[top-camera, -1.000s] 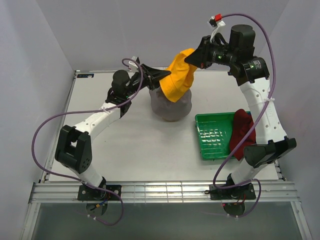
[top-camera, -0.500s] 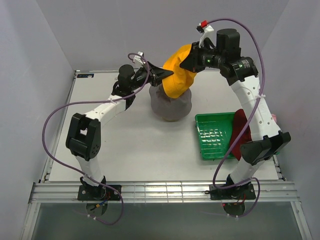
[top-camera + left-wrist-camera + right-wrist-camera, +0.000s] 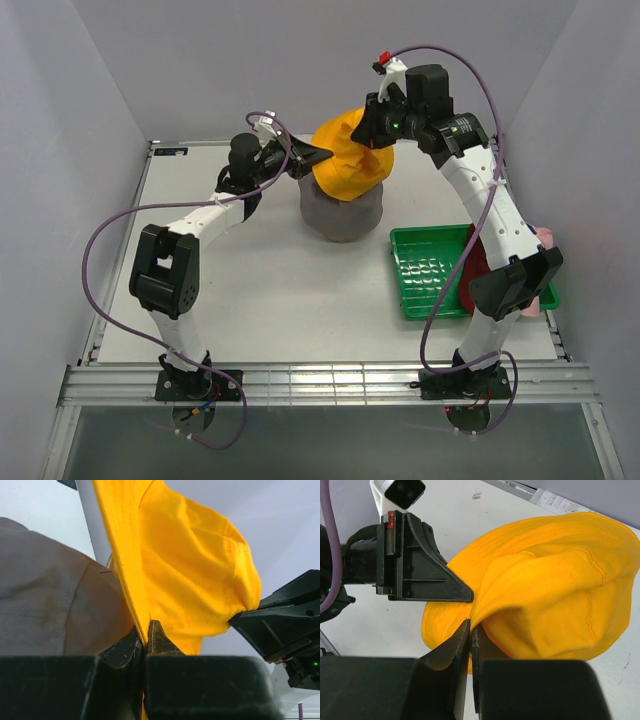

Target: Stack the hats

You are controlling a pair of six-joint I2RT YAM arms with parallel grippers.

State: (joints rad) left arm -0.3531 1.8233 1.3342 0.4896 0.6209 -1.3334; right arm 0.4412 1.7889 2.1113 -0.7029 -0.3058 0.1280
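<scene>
Stacking: yellow hat [image 3: 348,165] held over grey hat [image 3: 340,215].
Pinched at 9 o'clock by left gripper [image 3: 318,155] and at 1 o'clock by right gripper [image 3: 372,125], both clenched on fabric.

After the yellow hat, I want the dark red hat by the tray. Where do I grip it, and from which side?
Probably pinch the limp edge of the dark red hat where it lies over the right side of the green tray, coming down from the tray side. It is soft and slumped, and the right arm hides the rest.
</scene>
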